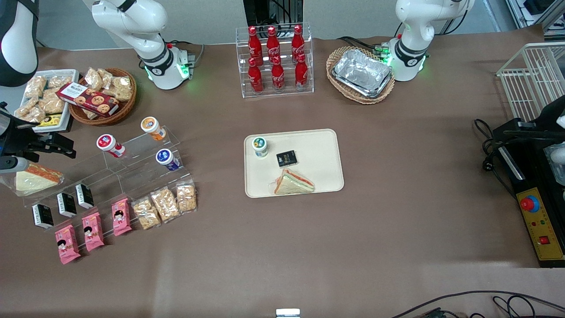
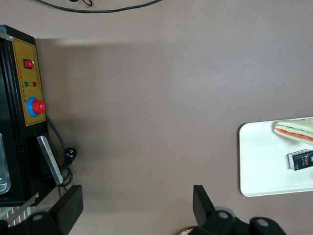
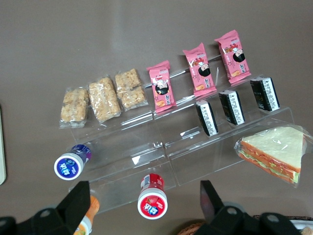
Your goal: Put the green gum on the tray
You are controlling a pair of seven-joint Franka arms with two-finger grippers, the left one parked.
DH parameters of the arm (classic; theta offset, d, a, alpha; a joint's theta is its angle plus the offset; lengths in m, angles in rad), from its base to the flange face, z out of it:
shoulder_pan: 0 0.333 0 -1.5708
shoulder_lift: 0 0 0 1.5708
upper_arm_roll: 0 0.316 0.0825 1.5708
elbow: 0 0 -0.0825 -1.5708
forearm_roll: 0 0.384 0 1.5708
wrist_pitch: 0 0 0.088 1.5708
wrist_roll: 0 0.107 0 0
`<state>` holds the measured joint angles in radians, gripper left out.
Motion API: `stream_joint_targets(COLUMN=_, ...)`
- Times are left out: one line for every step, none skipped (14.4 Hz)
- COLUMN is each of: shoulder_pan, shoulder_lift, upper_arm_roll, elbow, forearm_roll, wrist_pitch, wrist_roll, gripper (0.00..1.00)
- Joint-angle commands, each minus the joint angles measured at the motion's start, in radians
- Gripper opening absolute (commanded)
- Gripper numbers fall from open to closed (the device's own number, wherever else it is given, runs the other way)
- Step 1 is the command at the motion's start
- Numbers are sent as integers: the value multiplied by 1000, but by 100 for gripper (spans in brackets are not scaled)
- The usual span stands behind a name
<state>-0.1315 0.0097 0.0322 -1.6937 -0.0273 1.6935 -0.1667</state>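
The green gum (image 1: 260, 146), a small white bottle with a green-rimmed lid, stands upright on the cream tray (image 1: 318, 145), in the tray's corner toward the working arm's end. The tray's edge also shows in the left wrist view (image 2: 259, 161). My gripper (image 1: 62, 147) hovers well away from the tray, over the clear acrylic shelf (image 1: 132, 163) at the working arm's end of the table. In the right wrist view the gripper (image 3: 143, 190) is open, its fingers (image 3: 74, 204) wide apart and holding nothing. A red-lidded bottle (image 3: 152, 198) stands on the shelf beneath them.
A sandwich (image 1: 293, 183) and a small black packet (image 1: 286, 158) share the tray. The shelf carries orange-lidded (image 1: 152, 127) and blue-lidded (image 1: 166, 159) bottles, black packets, pink packs, snack bags and another sandwich (image 3: 274, 152). A cola rack (image 1: 275, 59), wicker baskets and a control box (image 1: 536, 212) stand around.
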Motion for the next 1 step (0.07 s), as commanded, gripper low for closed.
stream_joint_targets(shoulder_pan=21, shoulder_lift=-14, upper_arm_roll=-23, elbow=3, forearm_roll=23, wrist_pitch=-18, wrist_roll=-5, gripper=100)
